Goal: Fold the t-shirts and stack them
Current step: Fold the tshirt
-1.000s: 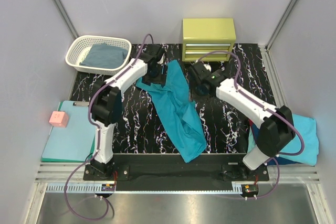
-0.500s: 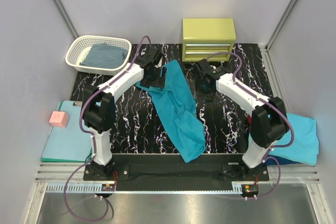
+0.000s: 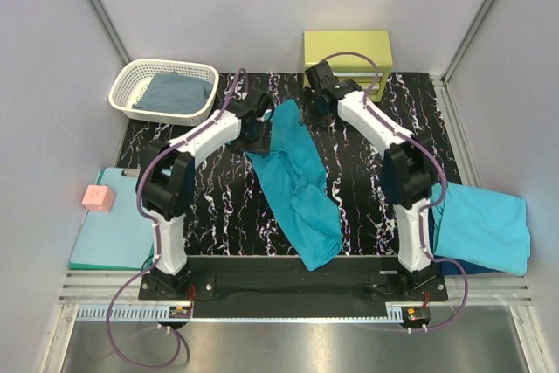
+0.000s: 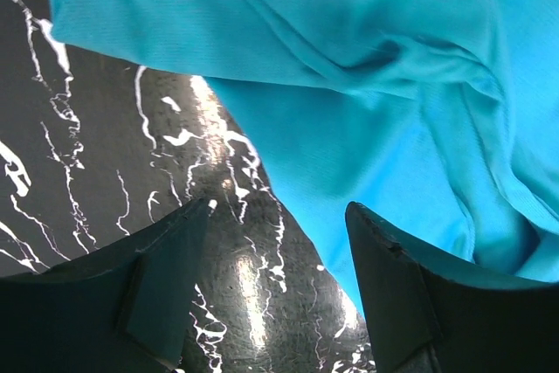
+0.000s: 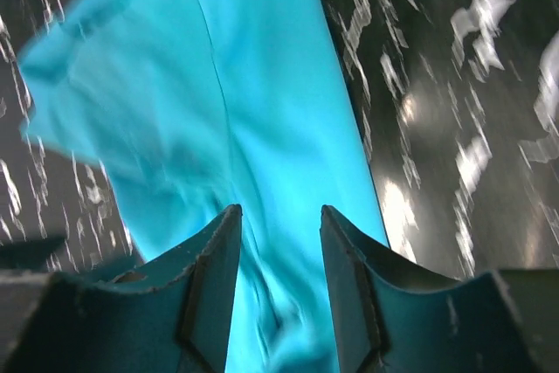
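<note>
Where the bench (image 3: 218, 207) ends nearest the arm bases, the lower end of the teal t-shirt (image 3: 301, 198) comes almost to the edge. The shirt lies rumpled in a long strip slanting away up the middle, with bare black-marbled surface open on both sides. Off the left edge sits a mint-green clipboard (image 3: 109, 238) with a pink cube (image 3: 98, 198) on it. Off the right edge lies a folded lighter turquoise t-shirt (image 3: 485, 229), a dark blue one (image 3: 454, 262) showing beneath its near side.

Farther up, both arms reach the strip's far end. The left jaws stand open low over the bench, and the shirt's left edge runs slantwise just ahead of them. The right jaws stand apart too, directly over the cloth, which shows blurred in the gap; whether they touch it I cannot tell.

Beyond, a white basket (image 3: 131, 98) holding a grey-blue cloth (image 3: 179, 92) fills the far left corner. A yellow-green drawer chest (image 3: 347, 54) stands at the far edge, close behind the right wrist.
</note>
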Controlling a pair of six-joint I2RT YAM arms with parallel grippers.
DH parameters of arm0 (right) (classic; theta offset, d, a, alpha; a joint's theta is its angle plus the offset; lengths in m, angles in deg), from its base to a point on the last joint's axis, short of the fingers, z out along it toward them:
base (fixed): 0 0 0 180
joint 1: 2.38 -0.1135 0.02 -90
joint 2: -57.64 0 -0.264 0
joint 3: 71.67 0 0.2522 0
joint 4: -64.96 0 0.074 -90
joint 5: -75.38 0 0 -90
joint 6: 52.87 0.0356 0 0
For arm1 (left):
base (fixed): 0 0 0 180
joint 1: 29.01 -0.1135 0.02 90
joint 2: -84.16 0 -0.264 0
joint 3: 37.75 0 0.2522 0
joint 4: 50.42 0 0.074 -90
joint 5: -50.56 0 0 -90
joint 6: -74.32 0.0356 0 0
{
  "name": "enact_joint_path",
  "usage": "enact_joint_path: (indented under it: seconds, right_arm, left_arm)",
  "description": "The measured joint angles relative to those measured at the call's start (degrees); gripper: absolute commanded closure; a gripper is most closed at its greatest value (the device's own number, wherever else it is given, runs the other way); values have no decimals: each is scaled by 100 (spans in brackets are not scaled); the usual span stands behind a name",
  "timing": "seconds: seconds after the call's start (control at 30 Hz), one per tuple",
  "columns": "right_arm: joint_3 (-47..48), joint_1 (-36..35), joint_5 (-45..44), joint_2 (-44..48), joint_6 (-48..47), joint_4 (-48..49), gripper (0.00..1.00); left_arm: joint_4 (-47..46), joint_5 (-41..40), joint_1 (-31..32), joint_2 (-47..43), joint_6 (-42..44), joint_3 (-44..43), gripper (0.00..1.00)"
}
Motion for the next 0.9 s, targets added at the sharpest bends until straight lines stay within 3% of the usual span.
enact_joint_path:
  seconds: [0.2, 0.37, 0.63, 0.9]
  right_arm:
    - [1982, 114, 280, -1851, -173, -247, 58]
    - [2612, 133, 337, -2695, -190, -592, 61]
    - [3047, 188, 380, -3038, -190, -750, 61]
    - [3095, 297, 315, -3112, -160, -837, 60]
  left_arm:
    - [7, 0, -157, 144, -149, -4, 34]
    - [-2, 66, -155, 319, -205, -48, 34]
    - [15, 243, -155, 992, -59, -767, 39]
    - [695, 354, -216, 2374, 155, -2627, 42]
